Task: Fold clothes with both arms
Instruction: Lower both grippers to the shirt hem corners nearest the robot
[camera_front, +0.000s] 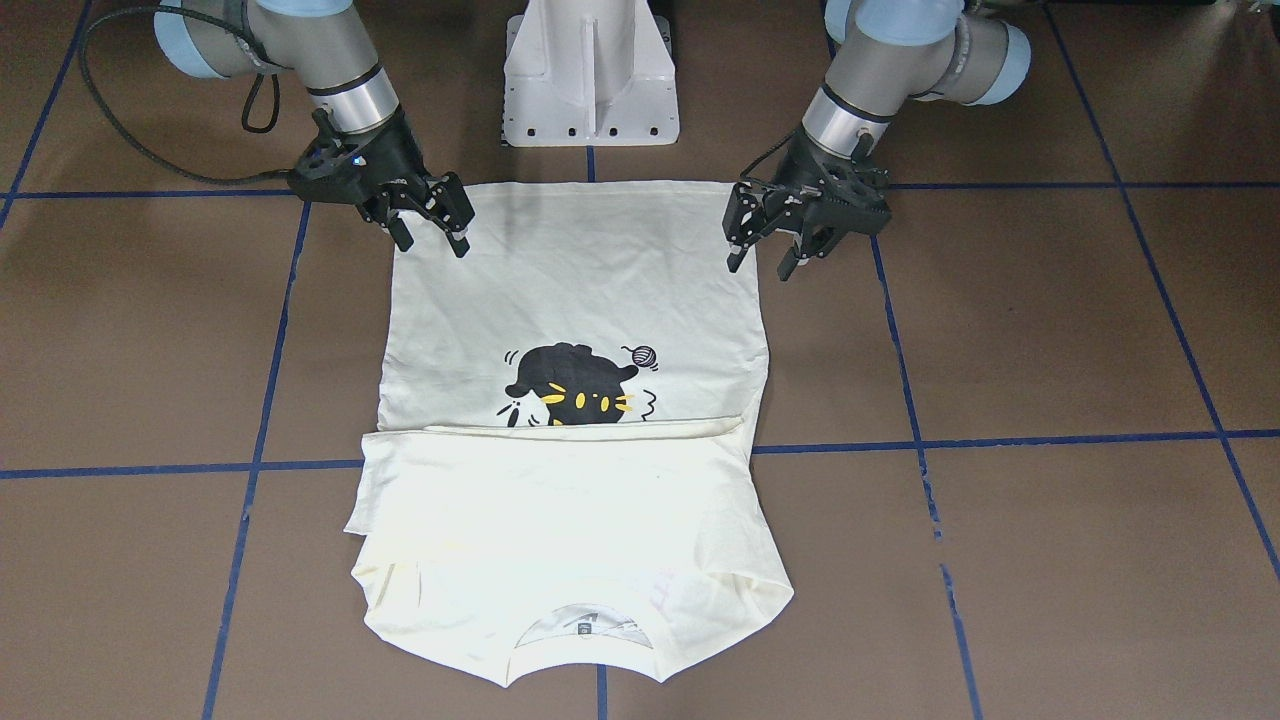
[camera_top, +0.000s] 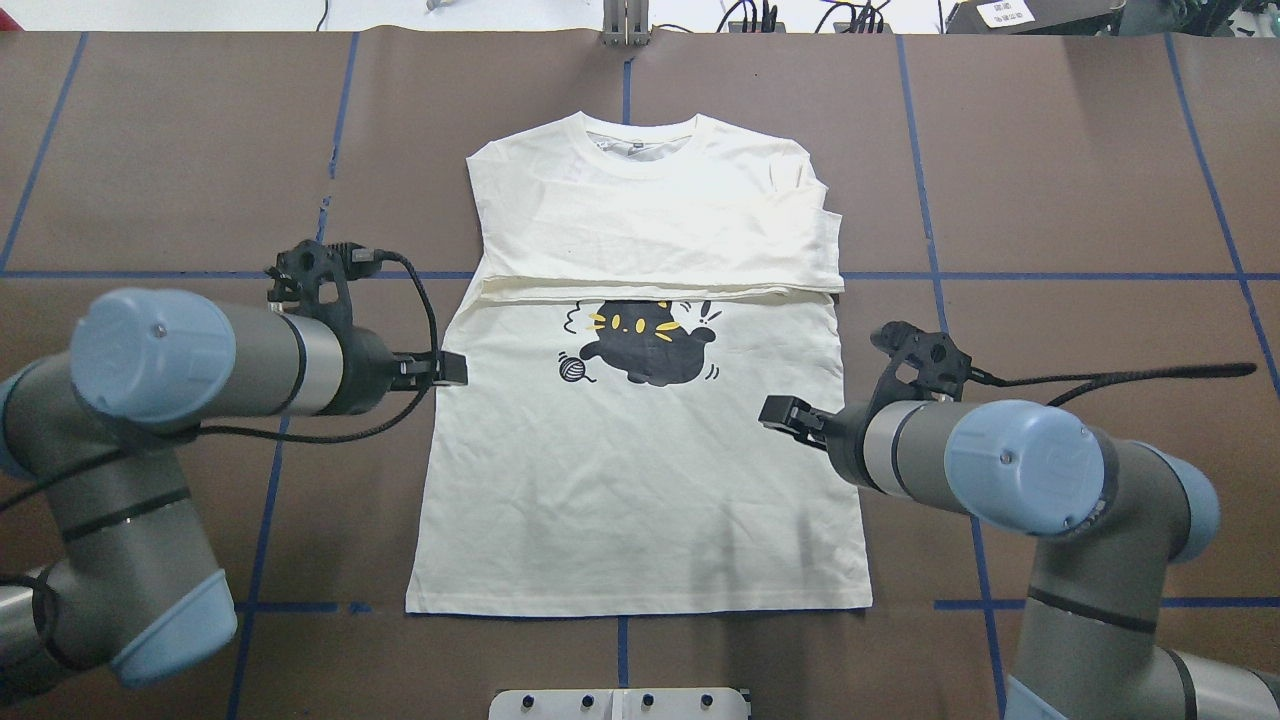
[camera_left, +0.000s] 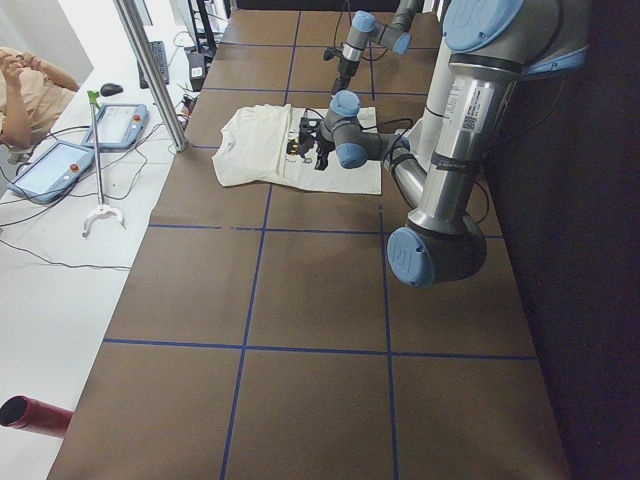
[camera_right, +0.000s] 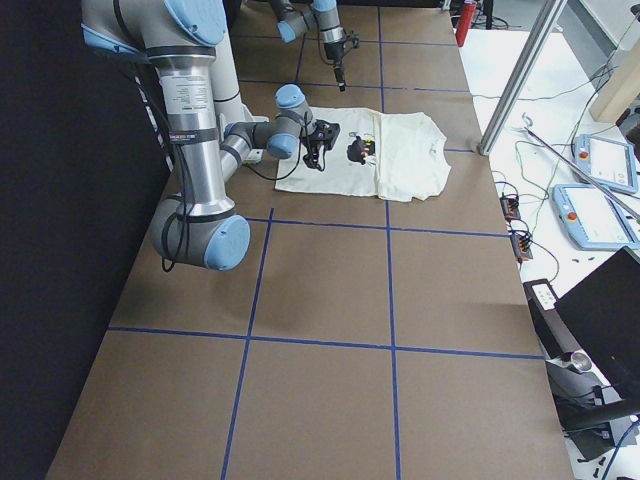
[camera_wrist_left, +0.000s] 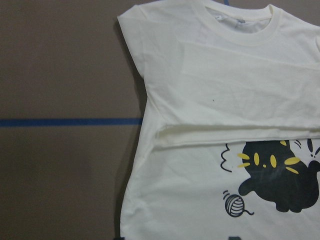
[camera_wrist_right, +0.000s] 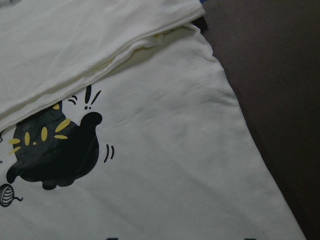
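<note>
The cream-white T-shirt (camera_front: 580, 290) lies flat on the brown table, print up, collar away from the robot. Its sleeves are folded in across the chest and cover the top of the black cat print (camera_front: 570, 385). In the overhead view the shirt (camera_top: 640, 480) has its hem nearest the robot. My left gripper (camera_front: 762, 266) is open and empty, hovering over the shirt's hem-side edge on my left. My right gripper (camera_front: 435, 246) is open and empty over the opposite edge. Both wrist views show the shirt (camera_wrist_left: 200, 90) (camera_wrist_right: 175, 175) from above.
The white pedestal base (camera_front: 590, 80) stands just behind the hem. Blue tape lines (camera_top: 1050, 275) cross the brown table. Teach pendants (camera_left: 50, 165) and a metal post (camera_left: 150, 70) stand at the operators' side. A red cylinder (camera_left: 35, 415) lies beyond the table edge.
</note>
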